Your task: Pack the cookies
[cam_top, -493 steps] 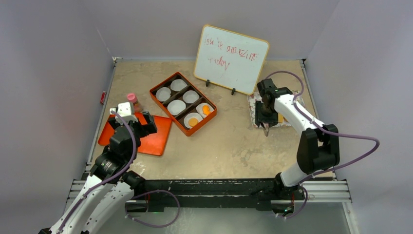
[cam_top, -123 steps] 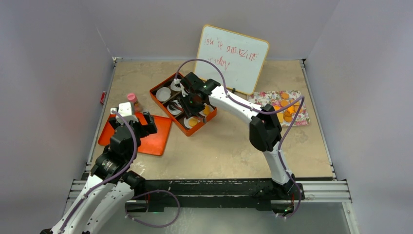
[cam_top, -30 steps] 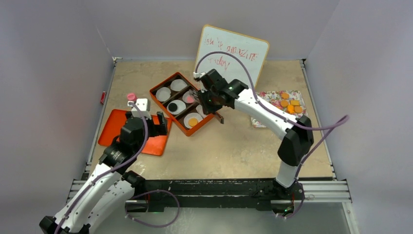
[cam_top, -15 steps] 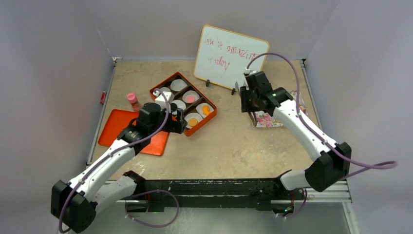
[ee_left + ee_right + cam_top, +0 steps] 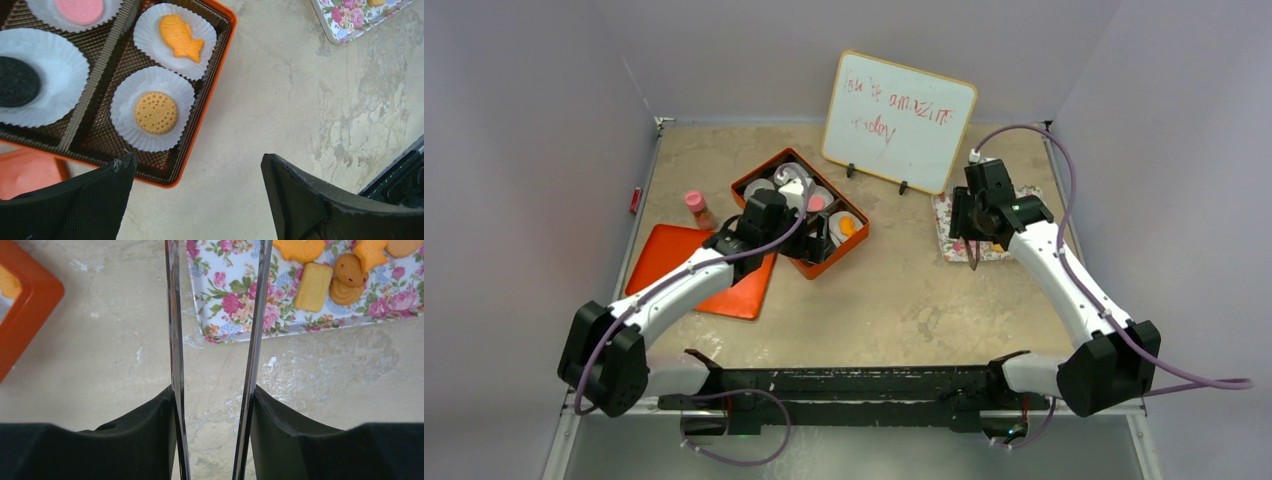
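The right gripper (image 5: pixel 216 295), its thin fingers parted with nothing between them, hangs over the near left corner of the flowered tray (image 5: pixel 235 315). The tray sits by the tabletop's right edge with loose cookies (image 5: pixel 313 286) on it. The step looks like fetching the next one: reach further in and pinch a single piece. The left gripper (image 5: pixel 195 162), spread wide and empty, hovers over the orange box (image 5: pixel 212 90), which shows four cookies packed. A second ago the right gripper was at that box and the left gripper over the lid (image 5: pixel 734 285).

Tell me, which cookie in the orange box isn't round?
The fish-shaped orange cookie; the pink cookie, black cookie and dotted orange cookie are all round.
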